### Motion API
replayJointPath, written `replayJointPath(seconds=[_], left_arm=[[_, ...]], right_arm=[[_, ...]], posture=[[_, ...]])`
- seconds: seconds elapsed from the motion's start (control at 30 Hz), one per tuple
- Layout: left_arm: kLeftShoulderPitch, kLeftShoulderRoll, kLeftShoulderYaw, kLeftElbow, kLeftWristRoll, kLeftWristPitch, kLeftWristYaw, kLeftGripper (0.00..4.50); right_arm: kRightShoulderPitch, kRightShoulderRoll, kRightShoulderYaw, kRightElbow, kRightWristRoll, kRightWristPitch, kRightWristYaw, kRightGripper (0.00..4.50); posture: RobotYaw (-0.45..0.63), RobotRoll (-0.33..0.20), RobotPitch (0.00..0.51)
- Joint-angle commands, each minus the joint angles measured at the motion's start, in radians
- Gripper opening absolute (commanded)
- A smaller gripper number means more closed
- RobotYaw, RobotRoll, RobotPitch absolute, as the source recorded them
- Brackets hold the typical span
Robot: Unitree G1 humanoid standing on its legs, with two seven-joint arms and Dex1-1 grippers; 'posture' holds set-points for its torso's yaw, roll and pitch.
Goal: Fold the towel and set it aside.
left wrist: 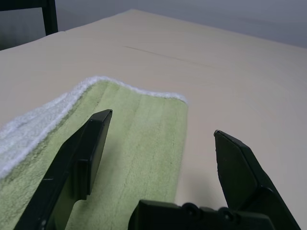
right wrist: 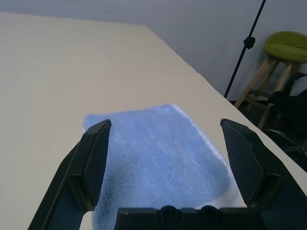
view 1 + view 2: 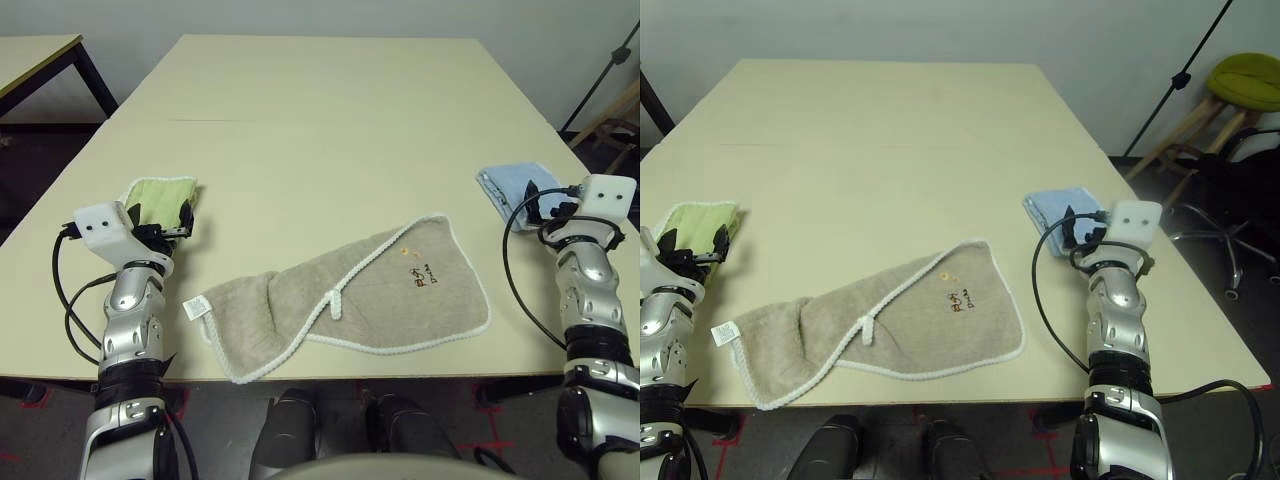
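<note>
1. My left pincer (image 1: 163, 129) stands wide open and holds nothing; its fingers (image 1: 91, 148) hover over the folded lime-green towel (image 3: 160, 195).
2. My right pincer (image 2: 165, 129) is likewise spread wide and empty, poised over the folded light blue towel (image 2: 153, 163), which lies near the desk's right edge.
3. Between my two pincers, and nearer to me than either, the towel (image 3: 380, 295) lies on the desk (image 3: 330, 110), apart from both folded cloths.
4. It is beige with white corded edging (image 3: 400, 343), loosely doubled over on the side toward my left pincer, so the edging runs diagonally across it.
5. Its white tag (image 3: 194, 306) sticks out at the end closest to my left pincer; a white loop (image 3: 334, 303) sits near its middle.
6. The small embroidery (image 3: 417, 273) faces up on the flat part toward my right pincer.
7. Beyond both pincers the desk runs bare.
</note>
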Motion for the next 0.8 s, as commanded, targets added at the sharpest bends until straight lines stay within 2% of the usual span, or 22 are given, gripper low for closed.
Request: replayJointPath(seconds=[0.03, 0.23, 0.4, 0.57, 0.73, 0.8], left_arm=[[-0.011, -0.013, 0.002, 0.009, 0.0, -0.015, 0.011, 4.47], [-0.035, -0.015, -0.002, 0.004, -0.013, -0.011, -0.005, 4.47], [-0.043, 0.001, 0.029, -0.041, -0.098, 0.037, -0.064, 4.47], [-0.023, 0.068, 0.037, -0.1, -0.191, 0.112, -0.208, 4.47], [0.005, 0.199, 0.04, -0.173, -0.298, 0.251, -0.411, 4.47], [0.02, 0.244, 0.027, -0.205, -0.341, 0.307, -0.504, 4.47]], right_arm=[[0.001, -0.007, 0.007, -0.001, 0.0, -0.004, 0.006, 4.5], [-0.005, -0.017, 0.017, -0.017, -0.004, 0.006, 0.025, 4.5], [-0.027, -0.045, 0.069, -0.064, 0.008, 0.037, 0.146, 4.5], [-0.116, -0.105, 0.169, -0.107, 0.036, 0.151, 0.387, 4.5], [-0.268, -0.215, 0.275, -0.051, 0.041, 0.305, 0.661, 4.5], [-0.328, -0.251, 0.334, -0.008, 0.003, 0.337, 0.75, 4.5]], posture=[[0.16, 0.0, 0.06], [0.17, 0.0, 0.068], [0.18, 0.0, 0.071], [0.17, 0.0, 0.064], [0.19, 0.0, 0.099], [0.21, 0.0, 0.104]])
